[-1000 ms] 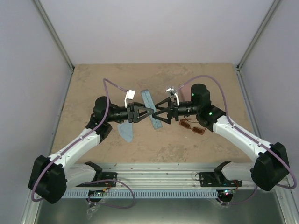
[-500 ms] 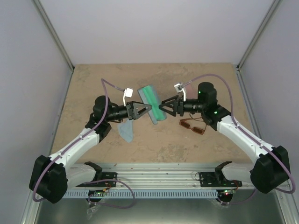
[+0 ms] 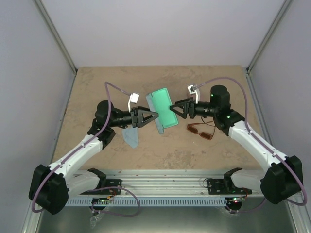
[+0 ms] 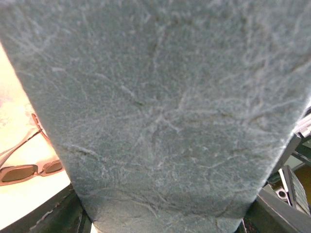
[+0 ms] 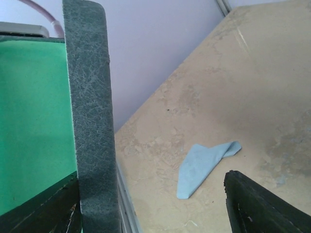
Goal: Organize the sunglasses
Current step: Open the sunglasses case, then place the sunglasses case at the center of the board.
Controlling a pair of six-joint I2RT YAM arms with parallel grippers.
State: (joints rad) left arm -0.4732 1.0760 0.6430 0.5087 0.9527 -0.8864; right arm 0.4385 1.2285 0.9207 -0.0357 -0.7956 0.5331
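A blue oblong case (image 3: 164, 110) is held up over the table's middle, its lid swung open to show a green lining. My left gripper (image 3: 153, 116) is shut on the case's lower half, whose grey-blue outside (image 4: 160, 107) fills the left wrist view. My right gripper (image 3: 174, 108) is open, with the lid's edge (image 5: 90, 121) lying against one finger (image 5: 43, 208); the other finger (image 5: 265, 204) is well clear. The amber-brown sunglasses (image 3: 200, 130) lie on the table under the right arm, and also show in the left wrist view (image 4: 26, 171). The black wire pair is out of view.
A light blue cloth (image 3: 131, 136) lies on the table under the left gripper, and also shows in the right wrist view (image 5: 204, 167). Grey walls close in the beige table (image 3: 97, 92) on three sides. The pink case is hidden.
The case's lid has swung from nearly shut to wide open, showing the green lining. My right gripper drew back to the right with the lid's edge. The left gripper held its place.
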